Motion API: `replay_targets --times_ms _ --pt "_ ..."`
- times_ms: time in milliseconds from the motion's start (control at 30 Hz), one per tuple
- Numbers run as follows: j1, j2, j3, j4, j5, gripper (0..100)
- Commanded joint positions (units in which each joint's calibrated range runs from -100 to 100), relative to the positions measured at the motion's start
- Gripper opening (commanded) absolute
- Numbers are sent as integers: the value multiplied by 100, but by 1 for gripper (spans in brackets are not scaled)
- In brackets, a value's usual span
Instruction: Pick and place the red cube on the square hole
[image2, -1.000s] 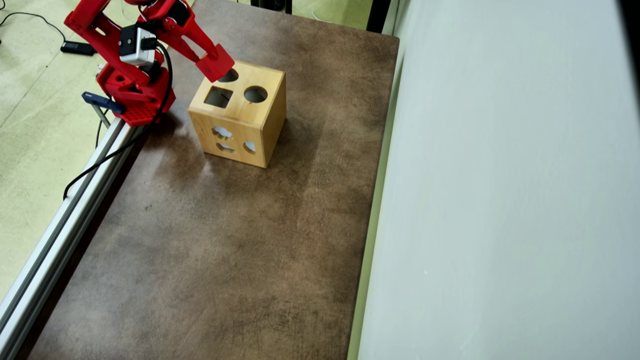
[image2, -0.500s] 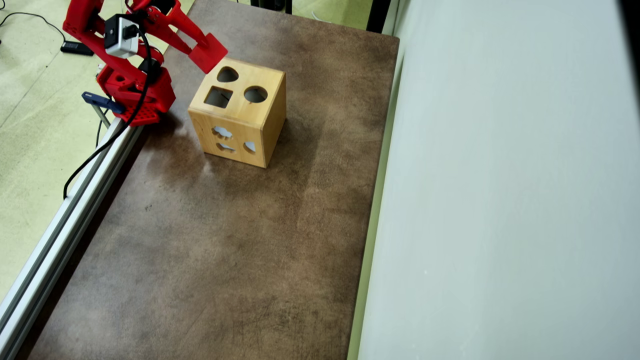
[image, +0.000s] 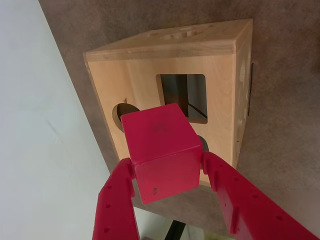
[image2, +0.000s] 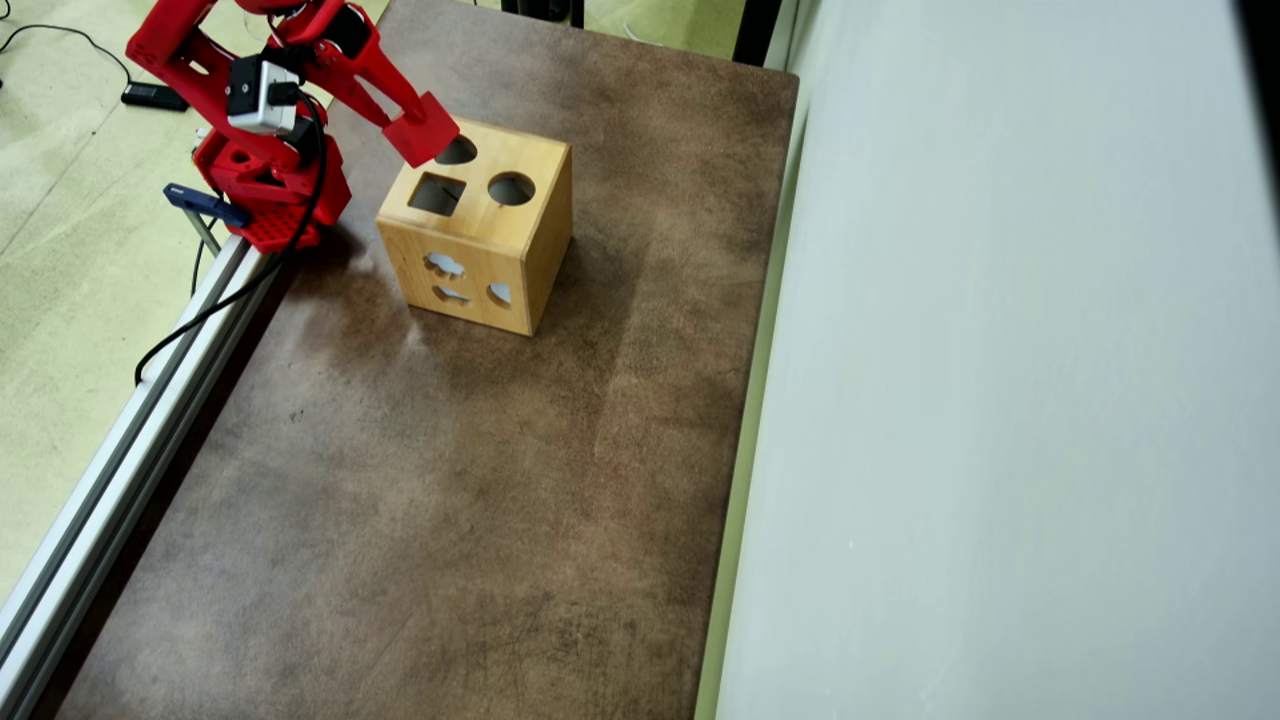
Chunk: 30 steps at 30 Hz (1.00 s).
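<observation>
Pincer (image: 167, 172) first, in the wrist view: its two red fingers (image: 117, 205) press on opposite sides of the red cube (image: 160, 150), which hangs clear above the wooden box (image: 135, 80). The cube has no long axis; one flat face turns toward the camera and its edges sit slightly twisted against the edges of the square hole (image: 182, 95). That hole lies just beyond the cube, dark inside, and what the box holds cannot be made out. A round hole (image: 120, 112) shows to the cube's left, half covered by it, and a sliver of a third opening (image: 204, 144) peeks out at its right. The fingers are cut off at the bottom edge.

Seen from overhead, the pincer (image2: 425, 130) hovers over the far left corner of the box (image2: 520, 255), which stands on the brown desk (image2: 450, 480). The cube (image2: 425, 130) blends with the red fingers and its outline is hard to separate. It covers part of the teardrop hole (image2: 460, 152); the square hole (image2: 437, 193) lies just below it in this view and the round hole (image2: 511, 188) to the right. Smaller shaped cut-outs (image2: 445, 265) mark the box's front side.
</observation>
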Motion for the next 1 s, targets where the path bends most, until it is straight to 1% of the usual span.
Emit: replay_targets --times_ms 0,267,467,967 --pt "-38 28 -11 49 54 2" --pt "-38 418 -11 49 68 2" --pt "-30 571 -11 49 322 2" --pt "-23 580 285 41 342 2"
